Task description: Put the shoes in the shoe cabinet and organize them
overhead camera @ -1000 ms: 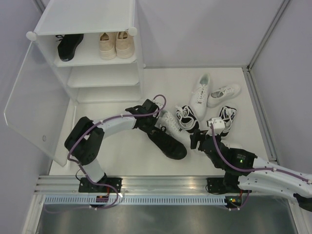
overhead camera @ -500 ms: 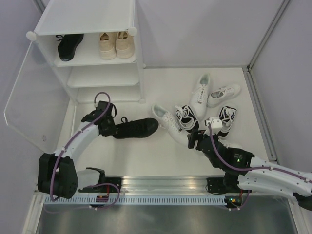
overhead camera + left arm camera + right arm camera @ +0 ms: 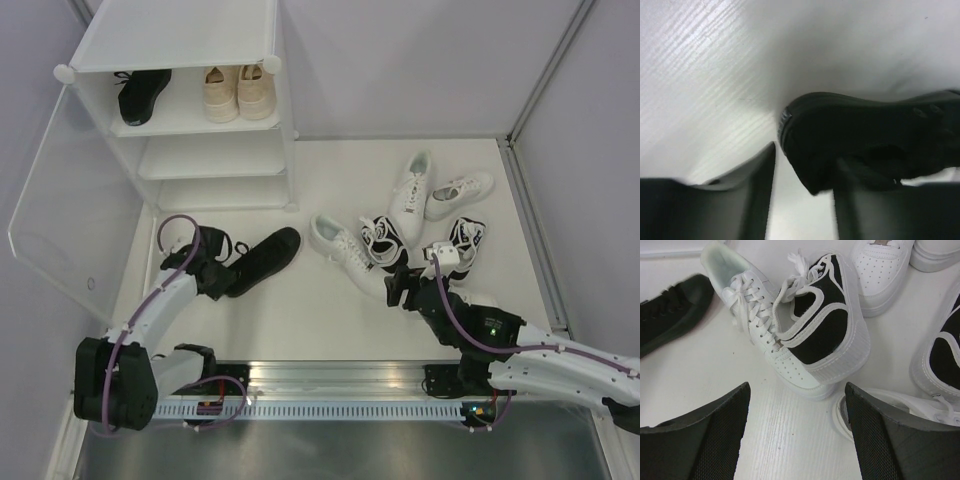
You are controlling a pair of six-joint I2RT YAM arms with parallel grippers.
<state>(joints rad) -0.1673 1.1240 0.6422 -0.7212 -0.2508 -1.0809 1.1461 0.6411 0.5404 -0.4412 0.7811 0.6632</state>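
Your shoe cabinet (image 3: pixel 215 160) stands in the far-left corner of the worktop (image 3: pixel 300 320), with its door (image 3: pixel 70 220) swung open to the left. On the top shelf there's one black sneaker (image 3: pixel 142 92) on the left and the beige pair (image 3: pixel 240 92) right beside it.

Your left arm comes up from the near-left corner, then the wrist bends right, so the left tool (image 3: pixel 222 268) points across the worktop just in front of the cabinet. The tool is only partly open. In the wrist view, the end of the loose black shoe (image 3: pixel 865 135) sits between the fingers (image 3: pixel 757 185), and a sliver of worktop shows between the left finger and the shoe. The other finger blends into the dark shoe, so I can't tell if it's touching. It doesn't look like a firm grip to me. From above, that shoe lies at an angle with its far end aimed at the middle of the worktop.

Right of it is a white sneaker (image 3: pixel 340 250), touching a black-and-white sneaker (image 3: pixel 380 240).

Your right arm lies low along the near-right edge, reaching left. The right tool (image 3: pixel 797 390) is spread wide with nothing in it, hovering just short of those two. More white ones (image 3: pixel 410 195) lie toward the far-right corner.
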